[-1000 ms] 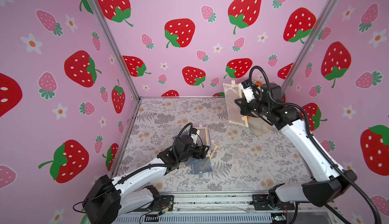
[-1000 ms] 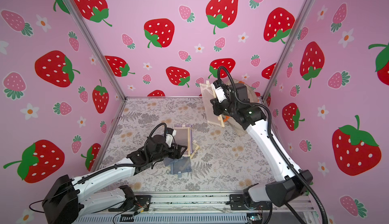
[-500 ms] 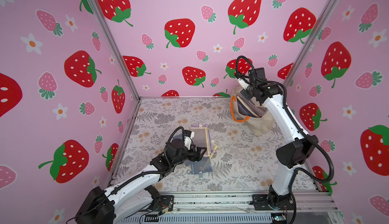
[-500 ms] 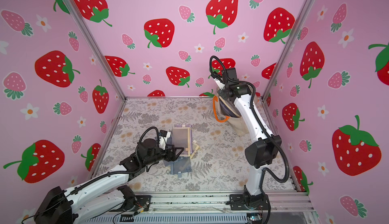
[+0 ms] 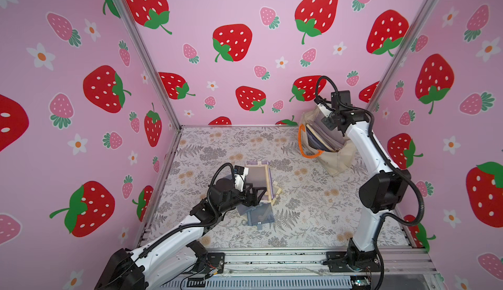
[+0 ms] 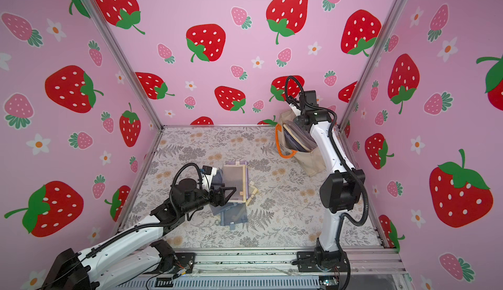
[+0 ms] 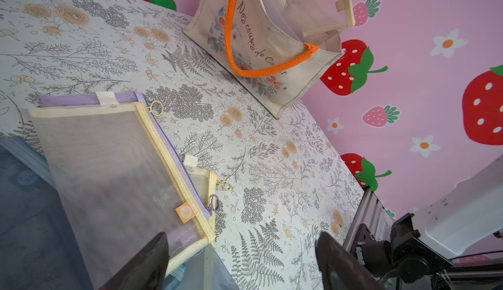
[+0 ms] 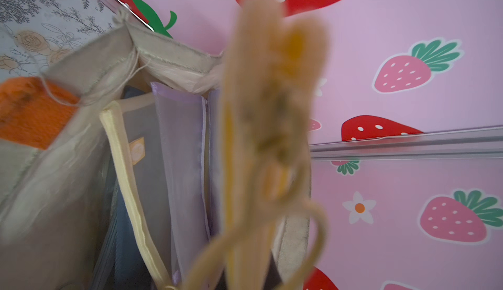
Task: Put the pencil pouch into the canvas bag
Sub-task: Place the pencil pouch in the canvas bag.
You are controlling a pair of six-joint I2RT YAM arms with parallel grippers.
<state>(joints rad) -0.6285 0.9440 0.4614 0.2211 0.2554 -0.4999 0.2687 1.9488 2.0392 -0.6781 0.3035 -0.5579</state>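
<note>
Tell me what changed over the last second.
The right tool, shut on a pouch, went from holding it up in front of the bag to lowering it into the bag's mouth, and its arm drew upright. The left tool stayed open over the pile of pouches mid-table, barely shifting. Bag and pile kept their places.
</note>
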